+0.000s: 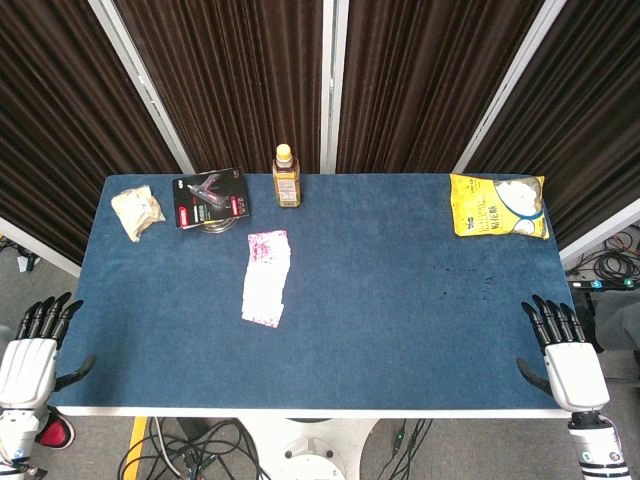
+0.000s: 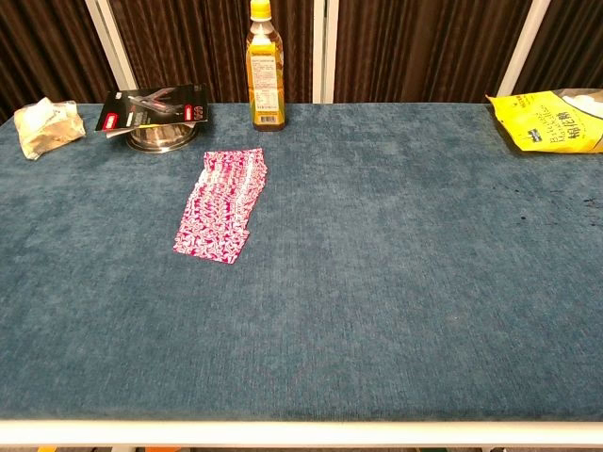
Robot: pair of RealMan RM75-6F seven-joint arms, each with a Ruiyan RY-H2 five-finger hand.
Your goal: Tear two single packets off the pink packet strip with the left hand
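Strip (image 1: 267, 278) of pink packets lies whole and flat on the blue table (image 1: 400, 320), left of centre, nothing torn off yet. Left hand (image 1: 30, 355) and right hand (image 1: 565, 355) hover empty, fingers spread, at the near corners; the left must reach in first.

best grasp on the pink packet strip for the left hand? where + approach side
Probably the near end of the pink packet strip. It lies flat on the table, long axis running away from the robot, so the near short edge is closest. The left hand sits open off the table's near left corner: come in from the left and above, pinching the near edge, since a flat strip offers no side to wrap.
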